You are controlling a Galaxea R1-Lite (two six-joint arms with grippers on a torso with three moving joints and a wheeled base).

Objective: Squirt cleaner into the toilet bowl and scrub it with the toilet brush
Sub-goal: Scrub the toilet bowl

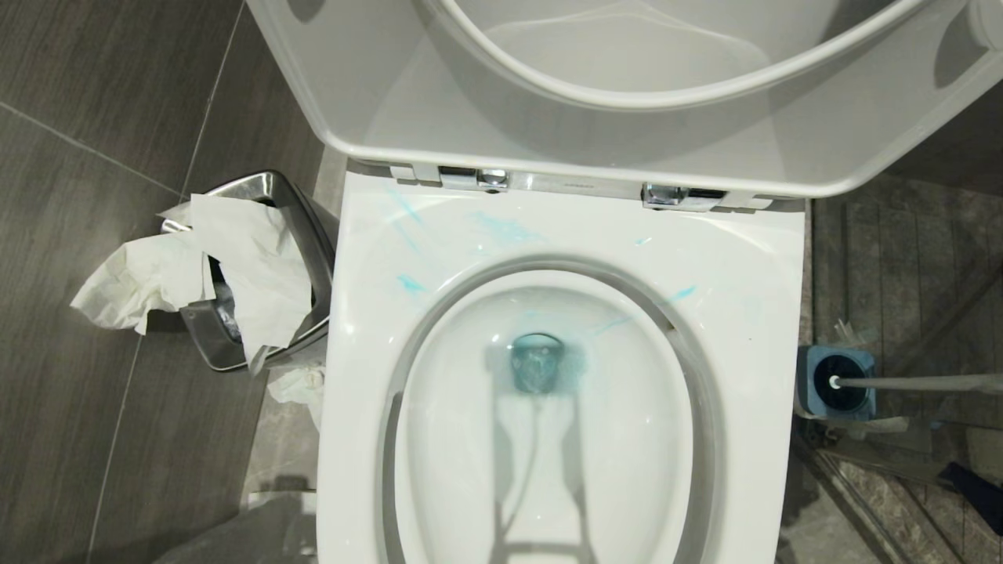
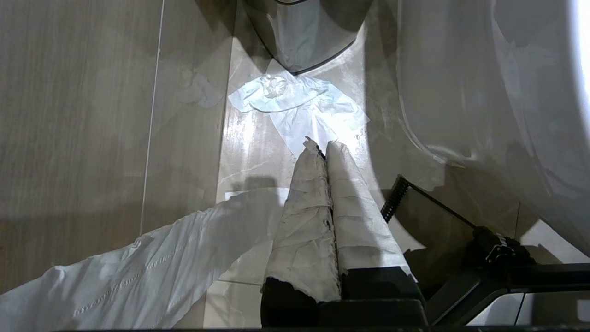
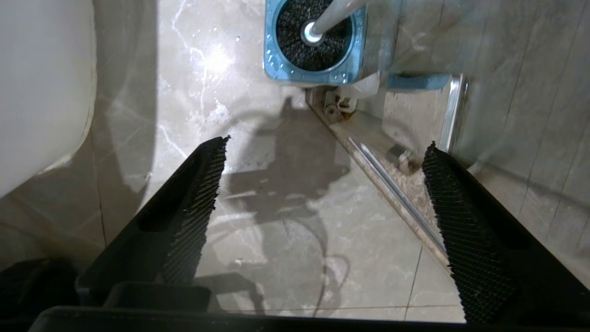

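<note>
Cleaner (image 1: 501, 229) streaks toilet bowl (image 1: 548, 439) at frame centre; toilet brush (image 1: 909, 383) sits holstered mid-right, scrubbing status uncertain, my right claw (image 3: 322, 193) spread empty, left claw (image 2: 322, 152) clenched.

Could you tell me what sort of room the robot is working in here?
A bathroom, most likely: a white toilet with its lid up, a toilet brush in its holder, and a steel bin stuffed with paper.

Dark grey wall tiles (image 1: 94, 117), glossy marbled floor (image 3: 276, 216), glass partition (image 3: 507, 69).
</note>
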